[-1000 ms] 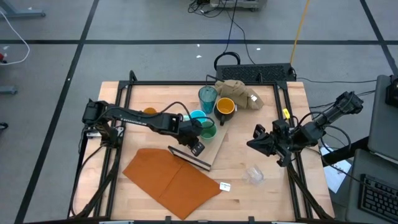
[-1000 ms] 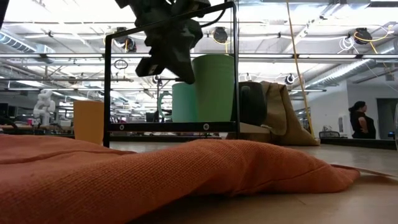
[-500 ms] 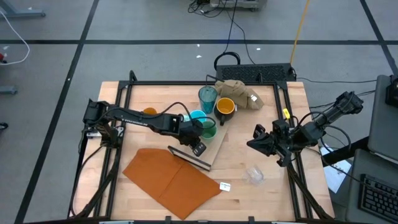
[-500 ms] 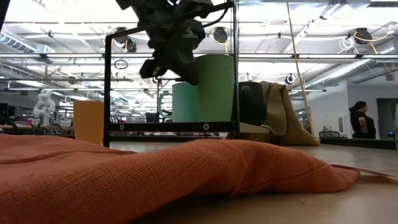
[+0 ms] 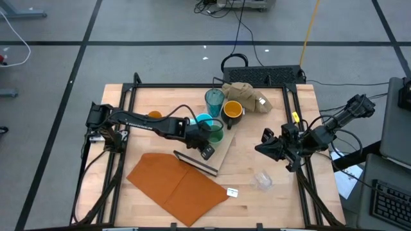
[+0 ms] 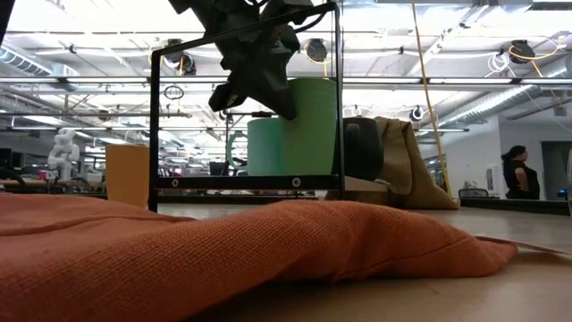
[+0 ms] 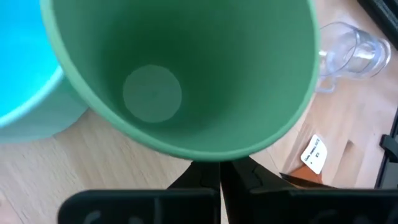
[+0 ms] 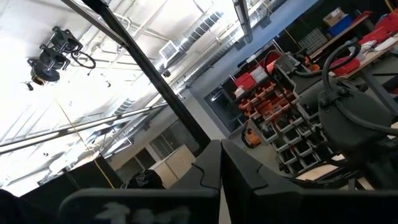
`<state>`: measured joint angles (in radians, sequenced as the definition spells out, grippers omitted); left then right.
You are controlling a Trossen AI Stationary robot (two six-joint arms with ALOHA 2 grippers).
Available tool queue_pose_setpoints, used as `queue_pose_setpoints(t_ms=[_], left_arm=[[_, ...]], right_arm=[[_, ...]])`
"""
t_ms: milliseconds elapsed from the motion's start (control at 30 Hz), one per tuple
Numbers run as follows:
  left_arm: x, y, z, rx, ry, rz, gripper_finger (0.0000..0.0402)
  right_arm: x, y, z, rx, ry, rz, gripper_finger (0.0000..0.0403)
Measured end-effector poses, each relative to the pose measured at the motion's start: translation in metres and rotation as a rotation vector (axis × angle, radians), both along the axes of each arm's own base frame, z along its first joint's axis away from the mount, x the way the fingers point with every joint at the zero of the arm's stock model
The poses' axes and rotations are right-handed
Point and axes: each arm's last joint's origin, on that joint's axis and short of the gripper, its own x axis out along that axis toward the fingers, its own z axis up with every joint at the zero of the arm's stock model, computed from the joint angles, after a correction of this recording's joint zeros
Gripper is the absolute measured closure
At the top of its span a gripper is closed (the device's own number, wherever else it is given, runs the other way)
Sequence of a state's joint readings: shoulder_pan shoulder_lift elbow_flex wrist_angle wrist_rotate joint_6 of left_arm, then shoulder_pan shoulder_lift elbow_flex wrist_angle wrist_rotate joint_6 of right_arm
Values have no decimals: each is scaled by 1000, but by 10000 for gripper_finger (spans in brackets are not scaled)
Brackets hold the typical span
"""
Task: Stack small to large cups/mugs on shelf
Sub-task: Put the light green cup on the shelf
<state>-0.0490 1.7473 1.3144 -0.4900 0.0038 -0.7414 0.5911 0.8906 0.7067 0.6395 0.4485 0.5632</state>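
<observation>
A green cup [image 5: 216, 133] stands upright on the far end of the shelf [image 5: 218, 156], a pale board with a dark strip [image 5: 195, 164], close beside the light blue mug [image 5: 203, 120]. The left wrist view looks into the green cup [image 7: 180, 74]. My left gripper [image 7: 221, 177] is shut, its tips at the cup's rim. Beyond stand a teal tumbler [image 5: 214, 100] and a dark yellow-lined mug [image 5: 232, 110]. An orange cup [image 5: 154, 115] is at the left. A clear glass [image 5: 262, 180] lies on the table. My right gripper [image 5: 265, 147] hangs shut, raised at the right. My left gripper slants down from the table's left, and its shut fingertips [image 7: 205, 175] sit at the outer side of the green cup's rim [image 7: 202, 155]. The rim hides the tips' ends, so I cannot tell whether they touch it. The cup stands upright on the board.
An orange-brown sheet [image 5: 176, 186] lies at the near left and fills the low view's foreground [image 6: 223, 255]. A tan cloth lump [image 5: 247, 95] sits at the far edge. A white tag [image 5: 232, 192] lies near the sheet. Black frame rails [image 5: 295, 128] run along the table's sides.
My left gripper has stayed in place but tipped a little. Its shut fingertips have swung toward the green cup. The cup has shifted slightly to the right.
</observation>
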Motion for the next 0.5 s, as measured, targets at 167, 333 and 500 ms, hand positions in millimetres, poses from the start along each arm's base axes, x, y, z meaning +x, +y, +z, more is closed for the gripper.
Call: queue_pose_setpoints(t_ms=[167,333,500], left_arm=[[3,0,2,12,-34,0,402],[4,1,3,31,-50,-1,402],[4,3,3,41,-54,0,402]], right_arm=[[0,0,0,0,0,0,403],[0,0,0,0,0,0,403],[0,0,0,0,0,0,403]])
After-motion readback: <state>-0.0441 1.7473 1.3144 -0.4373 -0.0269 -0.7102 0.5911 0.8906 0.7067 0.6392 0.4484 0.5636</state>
